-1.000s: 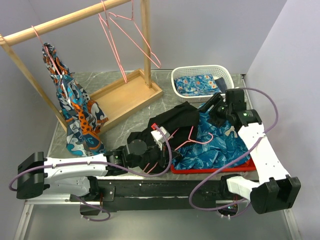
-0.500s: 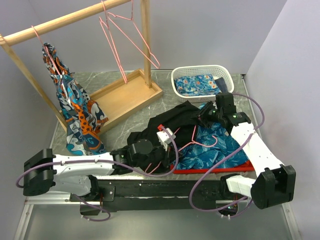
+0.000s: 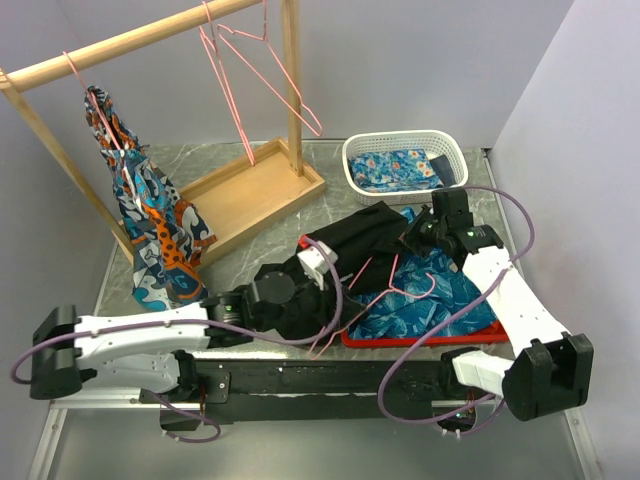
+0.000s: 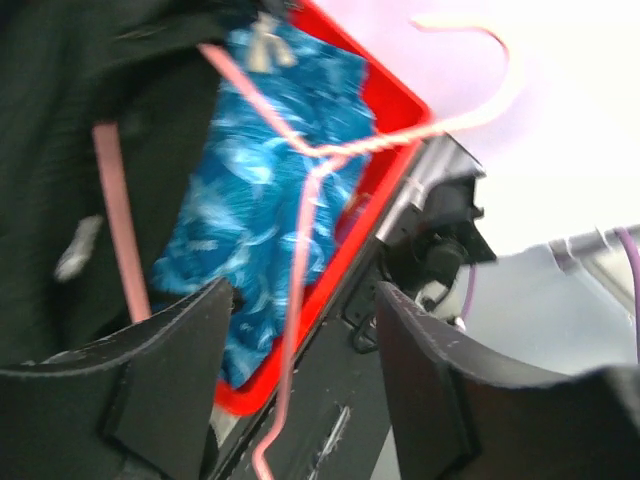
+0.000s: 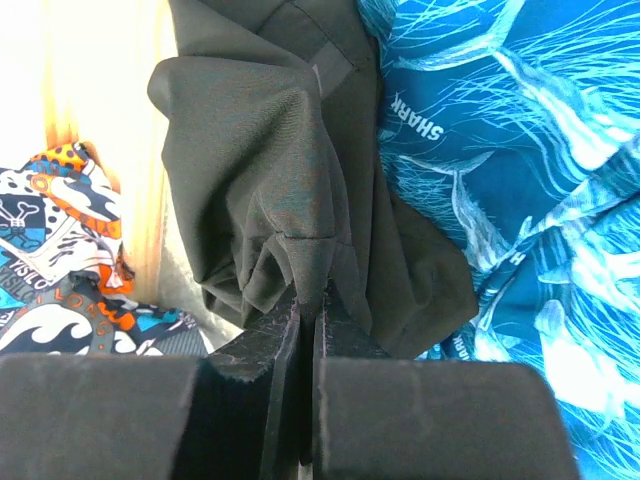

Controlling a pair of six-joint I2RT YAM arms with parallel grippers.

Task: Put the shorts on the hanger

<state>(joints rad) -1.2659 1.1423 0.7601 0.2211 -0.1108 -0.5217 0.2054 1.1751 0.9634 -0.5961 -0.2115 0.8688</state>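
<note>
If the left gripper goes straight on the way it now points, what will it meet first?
Probably the hanger, whose wire crosses its open gap; the blue cloth lies behind, though depth is unclear.

My overhead view is evenly lit and sharp. My left wrist view blurs the thin pink wire hanger (image 4: 318,152); its background is overexposed.

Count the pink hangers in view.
4. One hanger at the rod's left end carries the patterned garment. Two overlap near its right end, so another could hide there. The fourth hanger sits over the shorts and blue cloth at the red tray.
</note>
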